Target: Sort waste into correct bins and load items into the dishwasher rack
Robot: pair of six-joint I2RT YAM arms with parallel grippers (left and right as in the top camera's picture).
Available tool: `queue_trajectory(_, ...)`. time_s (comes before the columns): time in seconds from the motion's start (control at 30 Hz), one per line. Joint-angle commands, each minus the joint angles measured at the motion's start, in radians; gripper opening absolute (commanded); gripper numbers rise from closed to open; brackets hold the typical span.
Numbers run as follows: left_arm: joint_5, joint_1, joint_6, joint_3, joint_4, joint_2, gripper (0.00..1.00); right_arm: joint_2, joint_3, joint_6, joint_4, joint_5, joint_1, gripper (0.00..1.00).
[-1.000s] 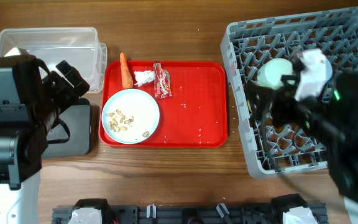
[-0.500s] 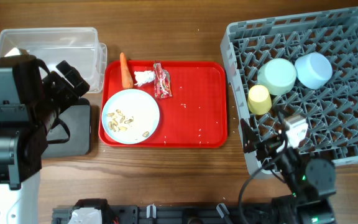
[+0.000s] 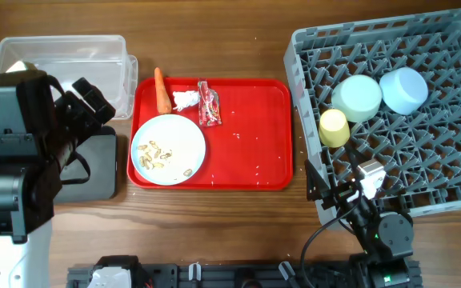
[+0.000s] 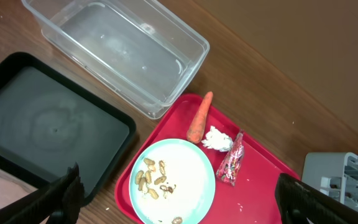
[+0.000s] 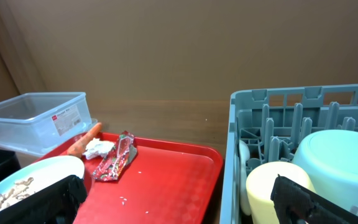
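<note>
Nothing is reading as legible words or numbers in any view. The one label is showing in the right wrist view. A small white sticker [image 5: 68, 118] with some red marking in its upper part is sitting on the side wall of the clear rectangular plastic tub [image 5: 17, 121], which is standing at the far left corner of the surface. Its lines of print are appearing too small to make out. The red snack wrapper [image 5: 115, 163], lying on the flat red plastic serving tray [image 5: 173, 168], is showing pale speckled printing along its length. This is blurring into marks rather than letters in every view.
</note>
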Motion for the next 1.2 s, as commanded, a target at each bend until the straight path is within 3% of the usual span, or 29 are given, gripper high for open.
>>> queue_trajectory(0.0,-0.020,0.006,-0.010,0.003,0.003,0.000,1.00,-0.014,-0.001,0.015,0.005,0.013,-0.002,1.00)
queue_trajectory(0.33,-0.020,0.006,-0.010,0.003,0.003,0.000,1.00,-0.014,-0.001,0.014,0.005,0.013,-0.002,1.00)
queue_trajectory(0.67,0.234,0.005,-0.051,0.002,0.180,0.046,1.00,-0.014,-0.001,0.015,0.005,0.013,-0.002,1.00)
queue_trajectory(0.77,0.266,-0.031,-0.039,0.000,0.188,0.119,0.99,-0.014,-0.001,0.015,0.005,0.013,-0.002,1.00)
queue_trajectory(0.93,0.212,-0.213,0.036,-0.007,0.169,0.408,0.82,-0.014,-0.001,0.014,0.005,0.013,-0.002,1.00)
queue_trajectory(1.17,0.167,-0.359,0.035,-0.007,0.336,0.779,0.64,-0.014,-0.001,0.014,0.004,0.013,-0.002,1.00)
